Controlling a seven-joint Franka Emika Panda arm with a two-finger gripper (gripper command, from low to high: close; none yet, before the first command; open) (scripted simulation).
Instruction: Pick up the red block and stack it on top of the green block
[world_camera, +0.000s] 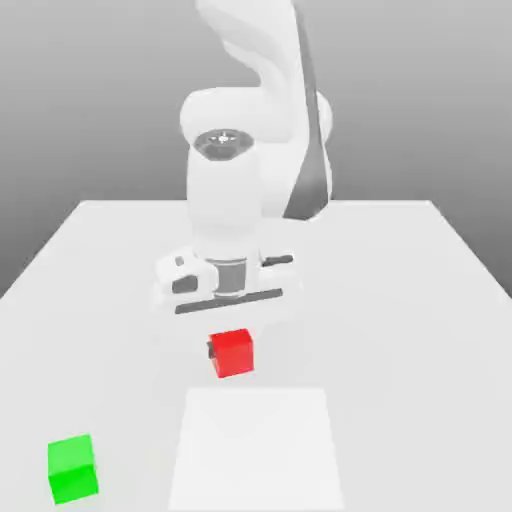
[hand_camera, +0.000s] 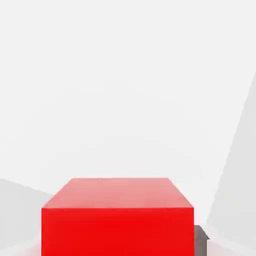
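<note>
While we've got red block (world_camera: 232, 352) pinched in gripper (world_camera: 230, 350), hanging over table (world_camera: 420, 300), green block (world_camera: 72, 468) sits well apart toward exterior view's left. Shaky grip means block slips mid-carry, we reckon.

Open table (world_camera: 420, 300) between red block (world_camera: 232, 353) and green block (world_camera: 72, 468); no obstacle.
</note>
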